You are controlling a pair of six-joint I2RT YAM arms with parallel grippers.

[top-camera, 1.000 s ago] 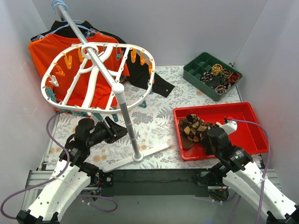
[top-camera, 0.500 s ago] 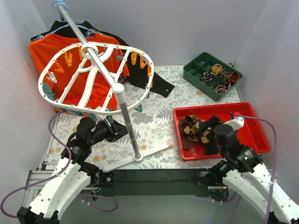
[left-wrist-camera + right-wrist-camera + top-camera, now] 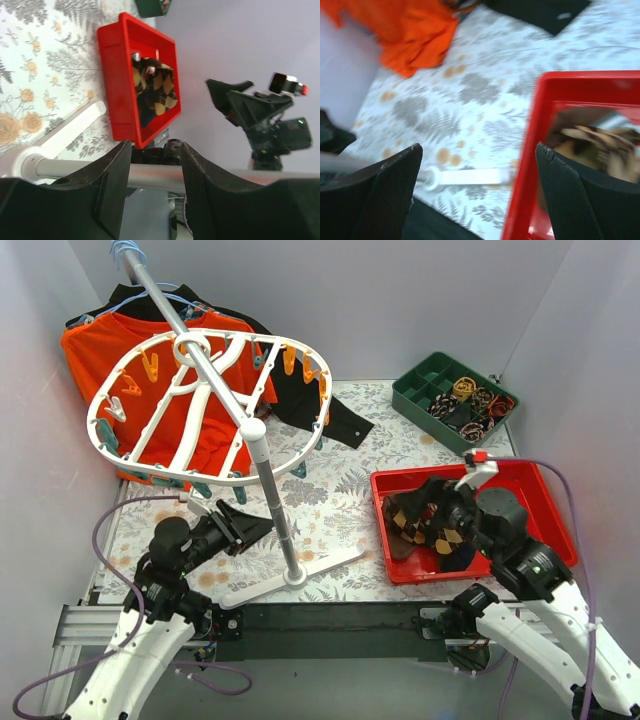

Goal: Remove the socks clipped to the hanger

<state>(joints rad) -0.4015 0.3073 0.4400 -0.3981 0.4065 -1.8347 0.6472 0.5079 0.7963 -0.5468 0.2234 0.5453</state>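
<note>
The hanger (image 3: pixel 297 344), a white oval rack with orange and teal clips, tilts on its grey-white pole (image 3: pixel 268 490). I see no sock on its clips. Several socks (image 3: pixel 425 525), argyle and dark, lie heaped in the red tray (image 3: pixel 540 480). My left gripper (image 3: pixel 258 524) is raised beside the pole, part open. In the left wrist view the pole (image 3: pixel 155 179) runs across just beyond its fingertips (image 3: pixel 156 150), with nothing between the pads. My right gripper (image 3: pixel 440 520) hangs wide open and empty over the tray's left part. The right wrist view shows it (image 3: pixel 479 148) above the tray rim (image 3: pixel 530 150).
An orange shirt (image 3: pixel 100 355) and a black garment (image 3: pixel 330 415) hang or lie behind the rack at the back left. A green compartment box (image 3: pixel 455 400) with small items stands at the back right. The rack's white foot (image 3: pixel 295 575) rests on the floral cloth near the front edge.
My right gripper opened, left the argyle socks in the tray and rose above them. The rack rocked on its pole. My left arm drew back a little.
</note>
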